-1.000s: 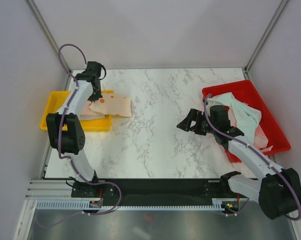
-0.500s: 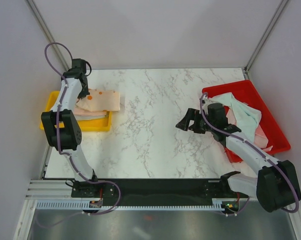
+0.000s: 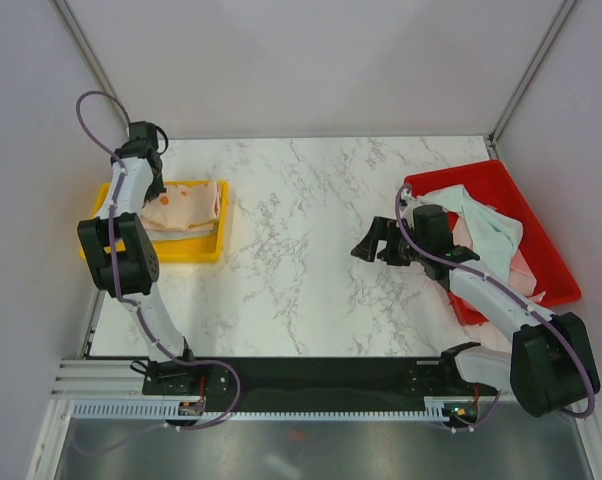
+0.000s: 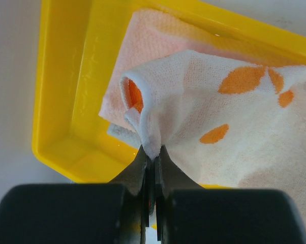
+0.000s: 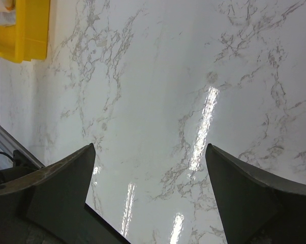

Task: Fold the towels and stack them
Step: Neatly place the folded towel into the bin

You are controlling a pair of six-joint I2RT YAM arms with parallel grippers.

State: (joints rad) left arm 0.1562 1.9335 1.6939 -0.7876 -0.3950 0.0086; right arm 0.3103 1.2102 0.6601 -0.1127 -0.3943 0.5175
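Two trays: yellow tray (image 3: pixel 186 253) far left, red tray (image 3: pixel 501 175) right. Two arms: left arm (image 3: pixel 121 260), right arm (image 3: pixel 491 295). At least two towels (image 3: pixel 186 205) per tray.

Light's bright and even from up top, hardly any shadows in the overhead view. My right wrist cam gets long white glare streaks off the glossy table (image 5: pixel 143 61), and my right fingers (image 5: pixel 51 183) are soft dark blobs. Left wrist: left fingers (image 4: pixel 138 175) blurry up close, orange-print towel (image 4: pixel 234 117) weave sharp, yellow tray (image 4: pixel 61 76) shows small shiny highlights.
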